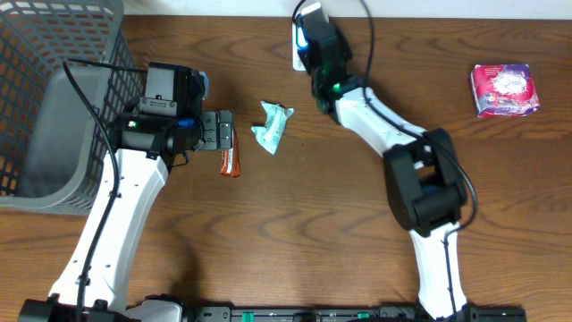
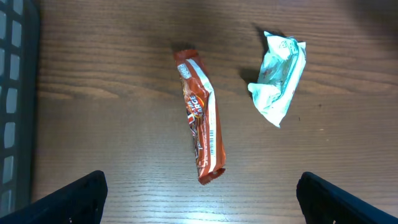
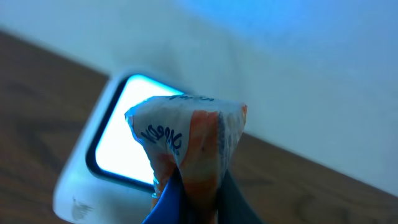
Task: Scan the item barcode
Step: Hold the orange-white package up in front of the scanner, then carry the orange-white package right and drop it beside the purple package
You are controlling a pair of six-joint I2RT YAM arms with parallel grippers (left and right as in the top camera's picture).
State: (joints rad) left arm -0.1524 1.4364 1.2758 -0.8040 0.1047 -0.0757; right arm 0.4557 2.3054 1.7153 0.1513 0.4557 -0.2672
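Note:
My right gripper [image 3: 199, 205] is shut on an orange-and-white snack packet [image 3: 189, 143]. It holds the packet upright just in front of the lit window of the white barcode scanner [image 3: 118, 143]. In the overhead view this gripper [image 1: 307, 40] is at the table's far edge and covers most of the scanner [image 1: 297, 61]. The left gripper [image 2: 202, 199] is open, both dark fingers [image 2: 78, 199] spread wide. It hovers over a brown candy bar [image 2: 202, 118] lying flat on the wood and holds nothing. From above, the left gripper [image 1: 219, 134] sits just above the bar [image 1: 230, 162].
A crumpled teal packet [image 1: 273, 125] lies right of the candy bar, also seen in the left wrist view [image 2: 280, 78]. A pink packet [image 1: 505, 89] lies at the far right. A grey wire basket [image 1: 54, 98] fills the left side, close to the left arm.

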